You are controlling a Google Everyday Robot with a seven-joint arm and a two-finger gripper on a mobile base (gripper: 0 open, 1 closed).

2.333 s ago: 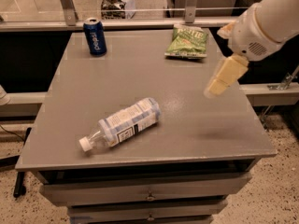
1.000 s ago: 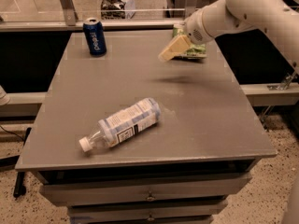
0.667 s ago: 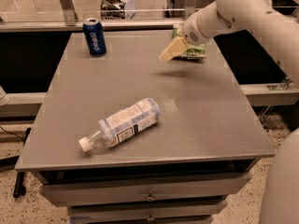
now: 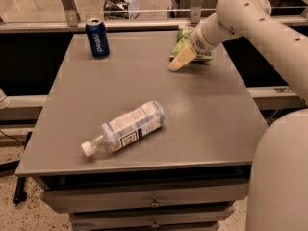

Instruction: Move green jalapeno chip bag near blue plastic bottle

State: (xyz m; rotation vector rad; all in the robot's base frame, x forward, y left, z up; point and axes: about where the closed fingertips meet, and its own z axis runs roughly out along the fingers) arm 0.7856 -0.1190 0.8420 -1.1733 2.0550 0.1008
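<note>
Camera view: poising the gripper (image 4: 182,60) at the chip bag (image 4: 181,38) at the far right of the surface (image 4: 207,114), grip impossible to tell. Lying well apart from the bottle (image 4: 130,125) near the front; lifting and carrying not yet happening.

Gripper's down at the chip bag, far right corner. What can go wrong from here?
1. The green jalapeno chip bag lies by the table's far right edge, partly hidden by the gripper. A nudge instead of a clean grasp might slide it off.
2. The blue plastic bottle lies on its side near the front edge. A bump while placing could roll it off.
</note>
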